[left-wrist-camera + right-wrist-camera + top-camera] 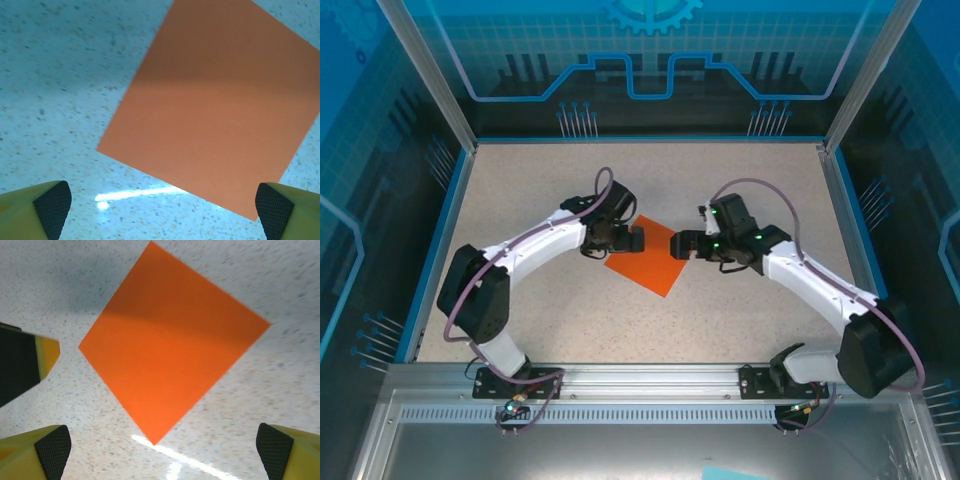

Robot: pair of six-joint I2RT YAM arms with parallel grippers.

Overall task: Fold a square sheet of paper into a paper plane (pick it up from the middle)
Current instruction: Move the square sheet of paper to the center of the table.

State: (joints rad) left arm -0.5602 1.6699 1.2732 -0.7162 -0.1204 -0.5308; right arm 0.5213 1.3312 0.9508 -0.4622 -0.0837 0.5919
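Observation:
The bright orange paper (650,258) lies flat on the table as an unfolded square, turned like a diamond, with no creases showing. My left gripper (635,240) hovers over its left corner and my right gripper (682,245) over its right corner. The left wrist view has the sheet (215,110) ahead of the open left gripper (162,205), with bare table between the pads. Seen from the right wrist, the sheet (170,355) points its near corner toward the open right gripper (162,445). A left gripper finger (30,357) pokes in beside the sheet's edge.
The speckled beige tabletop (740,310) is bordered by a blue rim (430,260) and aluminium frame posts (870,80). Both arm bases are bolted to the metal rail (650,380) at the near edge.

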